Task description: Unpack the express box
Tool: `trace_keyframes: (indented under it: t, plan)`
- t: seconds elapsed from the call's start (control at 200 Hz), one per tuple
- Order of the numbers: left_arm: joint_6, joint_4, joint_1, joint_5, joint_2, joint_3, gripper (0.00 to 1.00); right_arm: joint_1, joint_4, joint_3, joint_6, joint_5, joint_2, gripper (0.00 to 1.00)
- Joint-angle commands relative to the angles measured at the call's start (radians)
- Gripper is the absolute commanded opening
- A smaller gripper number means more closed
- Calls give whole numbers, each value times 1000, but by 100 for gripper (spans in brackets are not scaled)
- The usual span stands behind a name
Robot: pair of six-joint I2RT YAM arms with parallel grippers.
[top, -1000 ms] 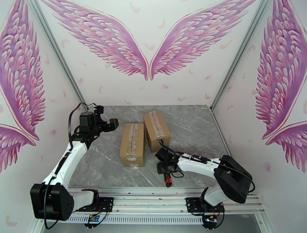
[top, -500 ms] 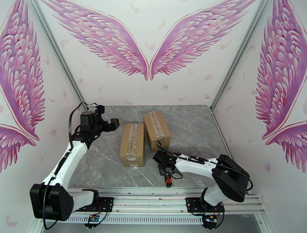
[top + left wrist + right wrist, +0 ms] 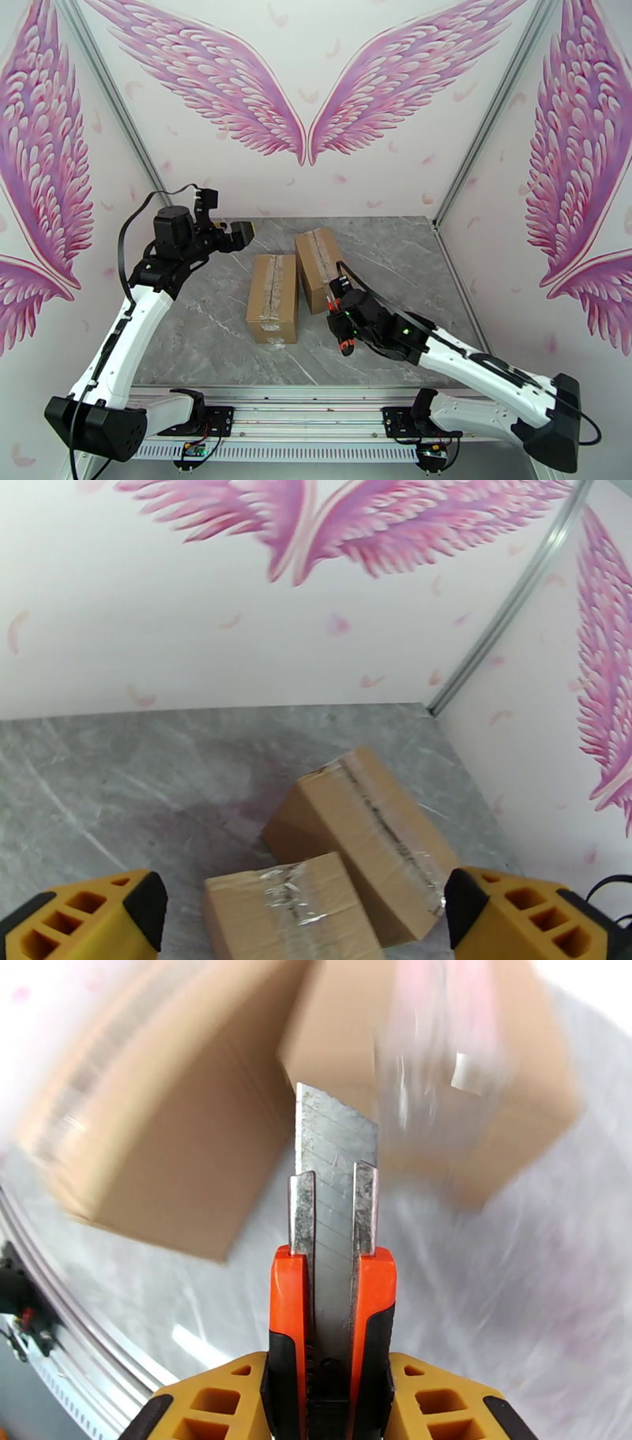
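Right wrist view: right tool (image 3: 332, 1390) squeezes a knife (image 3: 336, 1197), blade out. Left tool (image 3: 225, 217) is wide open. Near box (image 3: 272, 296) and far box (image 3: 320, 264) sit on the tabletop (image 3: 395, 260), taped shut, not cut yet.

No legible text or labels

Overhead camera looked down from behind over the whole table (image 3: 411, 260), left wrist view faced the back wall (image 3: 237, 598), right wrist view peered close along a knife (image 3: 335, 1220), all three shared the boxes (image 3: 272, 296).
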Motion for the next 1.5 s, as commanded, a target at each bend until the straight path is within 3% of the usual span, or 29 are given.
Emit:
trace_keyframes:
  t: [0.0,0.275,0.525,0.92,1.259,1.494]
  plan:
    - [33,-77,-68,65,29,94,96,7,-32,95,-200,87,14,29]
    - [105,-180,-200,190,116,230,89,4,57,182,-546,125,54,29]
    - [140,-274,-265,244,175,256,82,2,107,207,-696,114,59,29]
    - [235,-455,-358,320,302,391,69,-25,109,227,-814,58,64,28]
    - [291,-585,-390,296,357,451,61,-25,107,251,-914,54,79,27]
    - [279,-589,-384,275,362,451,59,-27,124,250,-950,20,59,27]
